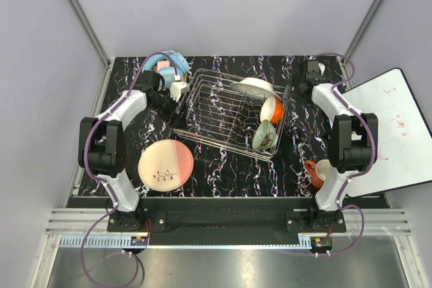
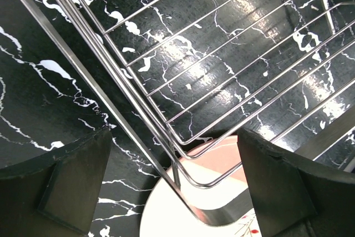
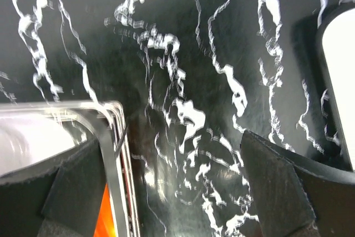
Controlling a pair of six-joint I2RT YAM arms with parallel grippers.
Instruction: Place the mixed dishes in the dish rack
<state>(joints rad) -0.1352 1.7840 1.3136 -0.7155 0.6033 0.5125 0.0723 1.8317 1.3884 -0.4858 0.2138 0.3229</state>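
Top external view: the dish rack (image 1: 226, 116) sits mid-table, part loaded, with a wide-spread gripper at each end.
This view alone shows the pale green bowl (image 1: 264, 135) and plain white plate (image 1: 255, 85) standing along the silver wire rack's right side. The pink-and-cream plate (image 1: 166, 164) lies flat, near left. In the left wrist view, a rack corner shows between the left gripper (image 2: 177, 165) fingers. In the right wrist view, the right gripper (image 3: 172, 176) holds nothing.

Pink-and-cream plate (image 1: 165, 164) outside dish rack (image 1: 214, 109)

The dish rack (image 1: 209, 109) is bare at left; plate (image 1: 255, 85), two bowls (image 1: 265, 135) crowd its right end.
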